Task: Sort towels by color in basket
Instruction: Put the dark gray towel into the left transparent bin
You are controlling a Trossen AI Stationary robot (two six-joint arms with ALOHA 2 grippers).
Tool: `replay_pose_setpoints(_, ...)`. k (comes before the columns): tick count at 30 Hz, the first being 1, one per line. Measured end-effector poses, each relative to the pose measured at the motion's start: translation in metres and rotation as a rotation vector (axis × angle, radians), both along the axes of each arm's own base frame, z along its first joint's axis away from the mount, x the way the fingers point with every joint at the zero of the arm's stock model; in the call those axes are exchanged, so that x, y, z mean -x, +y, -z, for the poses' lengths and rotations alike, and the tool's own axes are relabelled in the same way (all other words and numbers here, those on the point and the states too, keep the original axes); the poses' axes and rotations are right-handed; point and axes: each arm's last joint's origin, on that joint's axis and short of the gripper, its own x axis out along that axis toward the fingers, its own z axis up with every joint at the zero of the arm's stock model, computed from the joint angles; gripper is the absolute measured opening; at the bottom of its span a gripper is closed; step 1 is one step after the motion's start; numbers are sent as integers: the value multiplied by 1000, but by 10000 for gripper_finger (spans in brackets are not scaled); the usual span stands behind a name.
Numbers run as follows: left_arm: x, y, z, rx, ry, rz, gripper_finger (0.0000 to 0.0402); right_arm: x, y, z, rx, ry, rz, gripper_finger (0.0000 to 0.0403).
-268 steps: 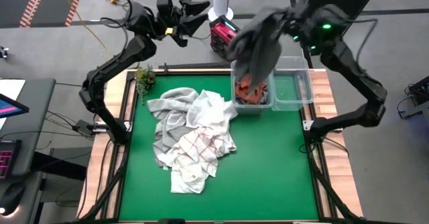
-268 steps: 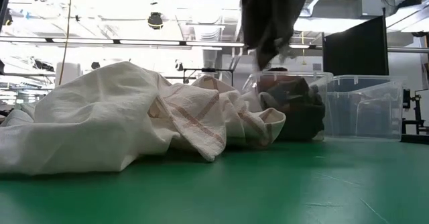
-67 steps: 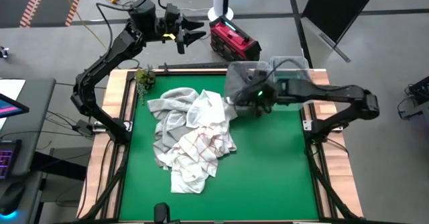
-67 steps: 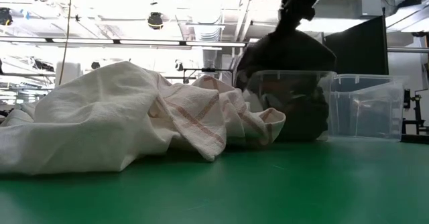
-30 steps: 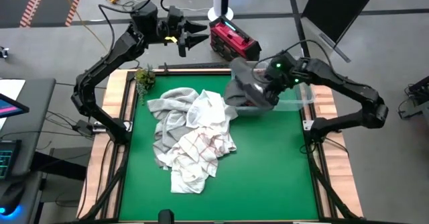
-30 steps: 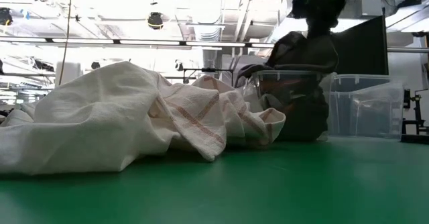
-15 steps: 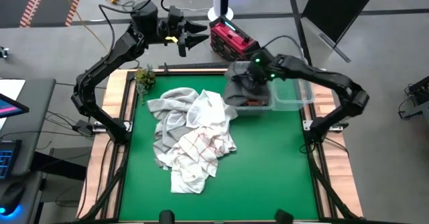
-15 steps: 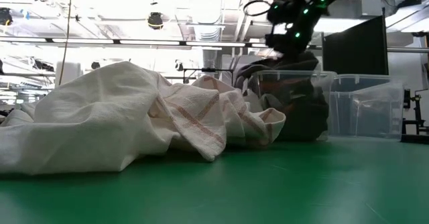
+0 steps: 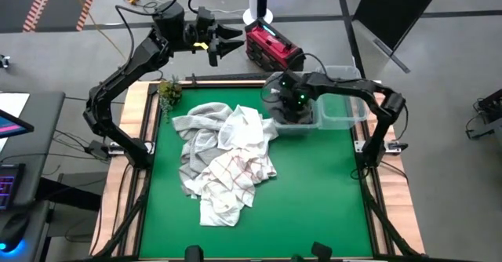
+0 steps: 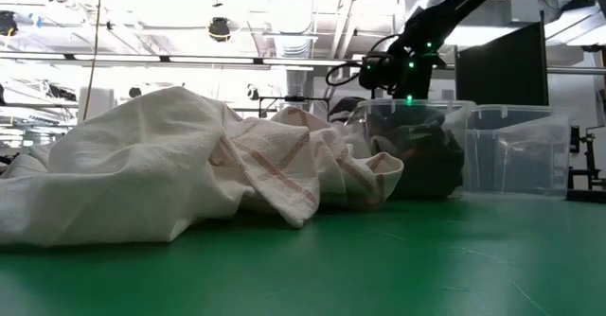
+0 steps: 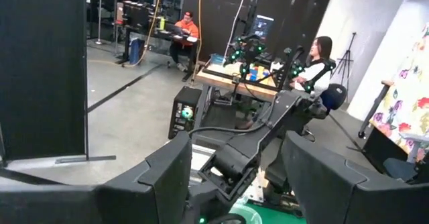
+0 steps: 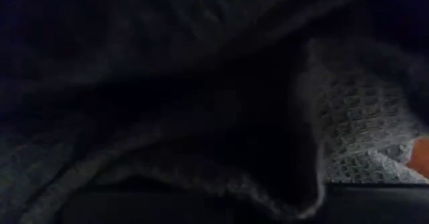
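The right gripper [image 9: 292, 105] is seen pressed down into the near clear bin [image 9: 312, 125] at the table's far edge, buried in a dark grey towel [image 10: 431, 160]; whether its fingers are clenched or released cannot be told. A scrap of rust-orange cloth [image 12: 421, 158] is glimpsed beside it. The second clear bin [image 9: 345, 119] is seen without towels. The white, light grey and red-checked towels [image 9: 223, 156] are left heaped on the green mat, suggesting most sorting remains. The left gripper [image 9: 227, 41] is held spread open, raised beyond the table.

Right hand [image 9: 292, 103] lowered dark towel [image 10: 417, 155] (into bin [image 9: 307, 123]).
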Motion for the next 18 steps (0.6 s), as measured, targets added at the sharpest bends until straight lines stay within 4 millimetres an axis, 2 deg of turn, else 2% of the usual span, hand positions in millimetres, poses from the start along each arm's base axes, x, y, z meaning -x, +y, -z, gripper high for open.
replay_pose_setpoints(3, 0, 0, 0, 0, 0, 0, 224, 6, -2, -22, 20, -35, 8, 44)
replay_pose_setpoints(5, 0, 0, 0, 0, 0, 0, 224, 12, -2, -44, 45, -69, 14, 56)
replay_pose_setpoints(9, 0, 0, 0, -15, 2, -1, 224, 28, 3, -81, 89, -111, 0, 96)
replay_pose_setpoints(14, 0, 0, 0, -26, 3, -1, 224, 46, 14, -106, 114, -134, -2, 195)
replay_pose_setpoints(18, 0, 0, 0, -25, 4, -1, 224, 52, 23, -120, 142, -158, -33, 279)
